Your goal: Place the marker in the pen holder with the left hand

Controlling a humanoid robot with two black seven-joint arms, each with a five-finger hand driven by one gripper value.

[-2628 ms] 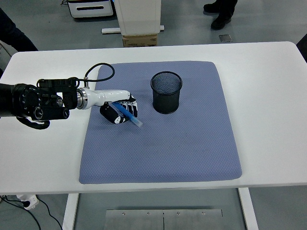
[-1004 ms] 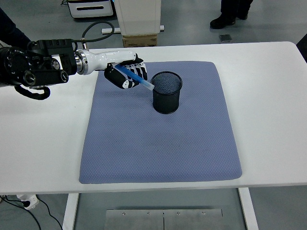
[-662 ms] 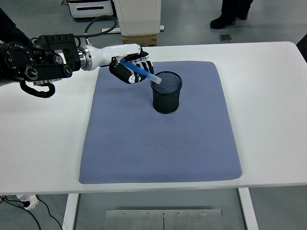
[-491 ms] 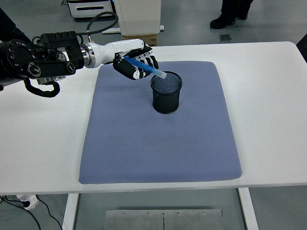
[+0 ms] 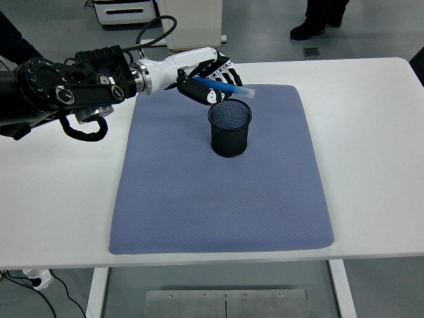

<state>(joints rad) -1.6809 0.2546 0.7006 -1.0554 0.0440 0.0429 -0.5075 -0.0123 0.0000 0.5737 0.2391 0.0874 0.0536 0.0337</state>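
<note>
The blue marker (image 5: pixel 225 87) is lying nearly level in the left hand's (image 5: pixel 207 78) clasping fingers, above the far rim of the black mesh pen holder (image 5: pixel 230 128), whose inside is showing only dark mesh.

A slim blue marker (image 5: pixel 225 87) lies nearly level above the far rim of a black wire-mesh cylindrical pen holder (image 5: pixel 230 128), which stands upright.

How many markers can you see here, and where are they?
1. A blue marker is held in the left hand, above the pen holder. The mesh could hide others inside.
</note>
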